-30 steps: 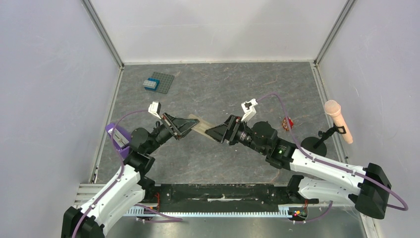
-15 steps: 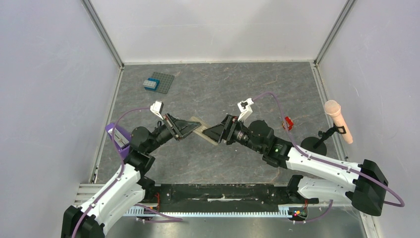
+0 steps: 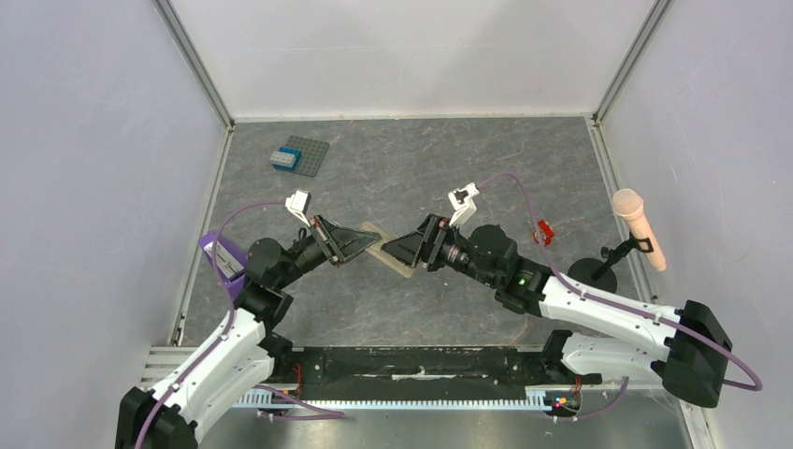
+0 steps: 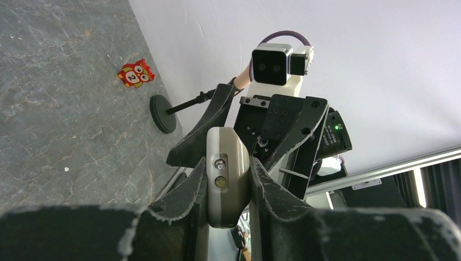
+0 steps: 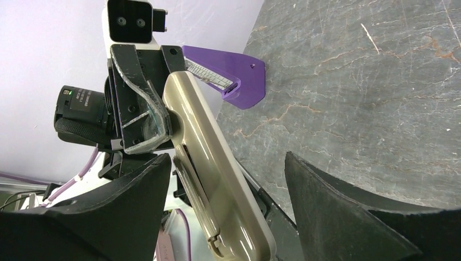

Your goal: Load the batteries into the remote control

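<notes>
Remote control (image 5: 202,136): slim beige smooth plastic, rounded ends, mid-air over grey veined table (image 3: 421,168). Left gripper (image 3: 367,241) clamped on one end. Right gripper (image 5: 225,156) jaws wide, straddling other end. Purple plastic holder (image 5: 242,81) at table edge, ribbed strip inside.
</notes>
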